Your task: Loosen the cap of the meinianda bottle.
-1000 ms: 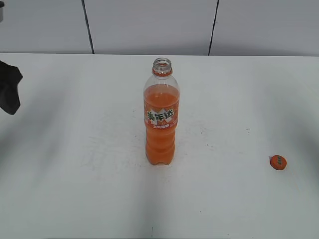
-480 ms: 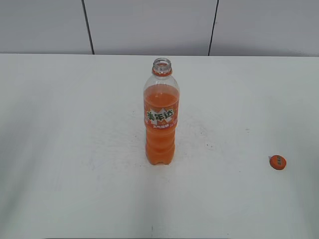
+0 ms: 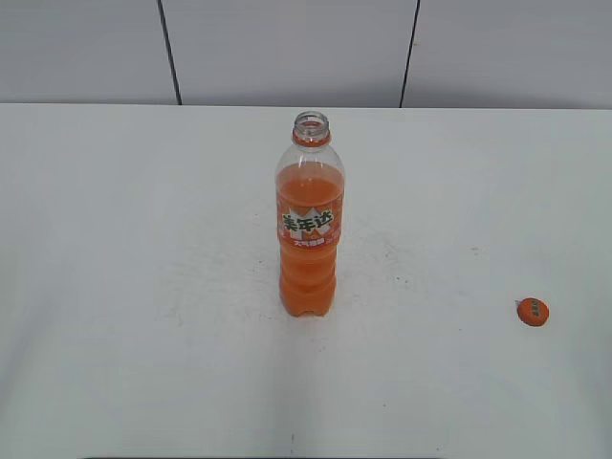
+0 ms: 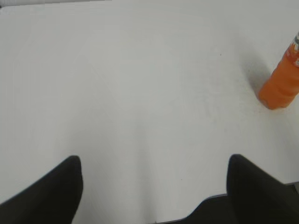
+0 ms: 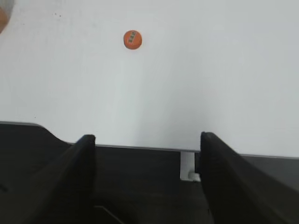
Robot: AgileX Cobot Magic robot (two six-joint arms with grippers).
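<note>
The meinianda bottle (image 3: 309, 225) stands upright in the middle of the white table, its neck open with no cap on it. Its orange base shows at the right edge of the left wrist view (image 4: 281, 84). The orange cap (image 3: 534, 311) lies on the table at the right, apart from the bottle; it also shows in the right wrist view (image 5: 132, 39). My left gripper (image 4: 154, 161) is open and empty over bare table, left of the bottle. My right gripper (image 5: 147, 140) is open and empty at the table's near edge, short of the cap. Neither gripper shows in the exterior view.
The white table (image 3: 143, 287) runs back to a grey panelled wall (image 3: 287, 48). The table's front edge and the dark space below it (image 5: 140, 186) show in the right wrist view.
A dark arm part at the far left of the exterior view one second ago has left the view. The bottle and cap have not moved.
</note>
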